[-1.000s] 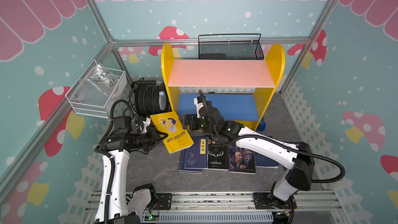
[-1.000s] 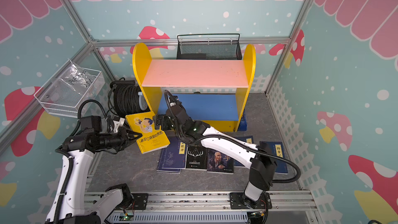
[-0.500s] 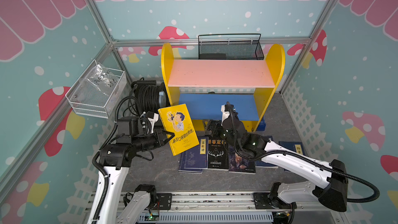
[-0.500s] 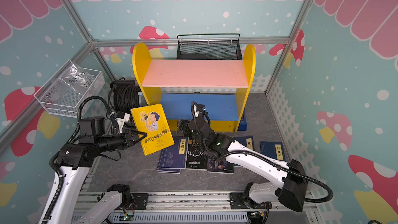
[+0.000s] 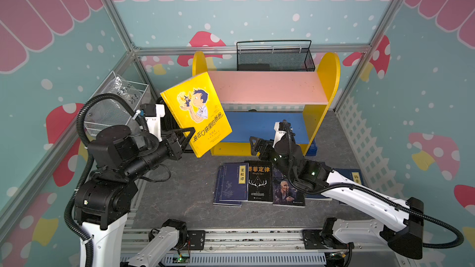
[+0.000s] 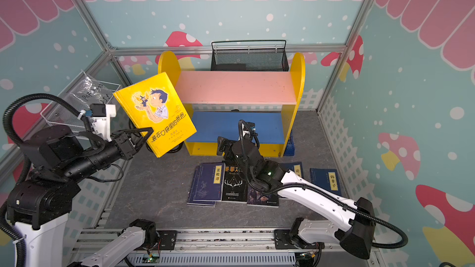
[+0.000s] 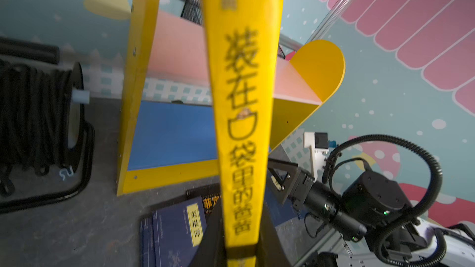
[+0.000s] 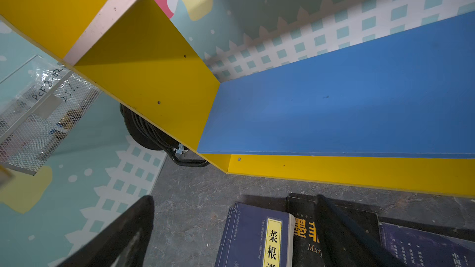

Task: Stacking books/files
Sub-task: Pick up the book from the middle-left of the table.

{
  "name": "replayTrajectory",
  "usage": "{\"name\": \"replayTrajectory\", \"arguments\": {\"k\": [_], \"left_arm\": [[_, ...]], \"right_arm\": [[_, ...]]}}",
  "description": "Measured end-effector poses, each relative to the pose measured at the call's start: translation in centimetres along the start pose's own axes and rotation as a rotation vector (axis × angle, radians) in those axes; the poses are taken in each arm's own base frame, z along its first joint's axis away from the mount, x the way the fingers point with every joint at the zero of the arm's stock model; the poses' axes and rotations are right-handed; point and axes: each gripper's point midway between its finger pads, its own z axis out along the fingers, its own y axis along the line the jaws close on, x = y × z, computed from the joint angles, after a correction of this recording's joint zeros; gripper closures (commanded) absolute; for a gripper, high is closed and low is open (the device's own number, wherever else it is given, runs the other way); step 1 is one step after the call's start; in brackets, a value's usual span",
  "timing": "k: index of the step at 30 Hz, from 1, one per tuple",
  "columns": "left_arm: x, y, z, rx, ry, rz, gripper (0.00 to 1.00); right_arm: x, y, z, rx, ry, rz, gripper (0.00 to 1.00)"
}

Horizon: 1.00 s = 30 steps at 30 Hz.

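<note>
My left gripper (image 5: 191, 137) is shut on the lower corner of the yellow book (image 5: 196, 111), which hangs tilted in the air before the shelf's left side. The left wrist view shows its spine (image 7: 241, 124) between the fingers. My right gripper (image 5: 254, 145) stands open and empty above the floor books, in front of the blue lower shelf (image 5: 257, 124). Flat on the floor lie a navy stack (image 5: 232, 184), a black antler book (image 5: 259, 181), a purple portrait book (image 5: 285, 193) partly under the right arm, and navy books (image 6: 326, 179) further right.
The bookshelf has yellow sides and a pink top board (image 5: 267, 88), with a black mesh basket (image 5: 275, 59) behind it. A white wire basket (image 5: 115, 106) hangs on the left wall, and a black cable reel (image 7: 38, 116) stands left of the shelf.
The left arm has lifted the yellow book higher. The right arm has drawn away from that book to the right, its gripper still open.
</note>
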Motion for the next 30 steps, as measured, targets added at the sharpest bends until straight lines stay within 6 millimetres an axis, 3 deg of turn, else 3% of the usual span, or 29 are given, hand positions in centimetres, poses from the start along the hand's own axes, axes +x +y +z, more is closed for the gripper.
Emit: {"name": "replayTrajectory", "arguments": {"k": [5, 10, 19, 25, 30], "left_arm": [[-3.7, -0.4, 0.5, 0.005, -0.143, 0.042, 1.00], [-6.3, 0.4, 3.8, -0.032, -0.206, 0.069, 1.00], [-5.8, -2.0, 12.6, -0.160, -0.235, 0.298, 1.00], [-7.3, -0.2, 15.2, -0.377, -0.332, 0.389, 1.00], [-7.1, 0.4, 16.4, -0.441, -0.337, 0.409, 1.00]], "right_arm": [[-0.2, -0.4, 0.0, 0.016, -0.009, 0.003, 0.02], [-0.3, -0.9, -0.4, 0.024, -0.018, 0.006, 0.02], [-1.1, -1.6, -0.9, 0.053, -0.054, 0.002, 0.02], [-2.3, -1.3, -1.2, 0.060, -0.087, -0.047, 0.02], [-4.0, -0.4, -1.6, 0.049, -0.131, -0.067, 0.01]]}}
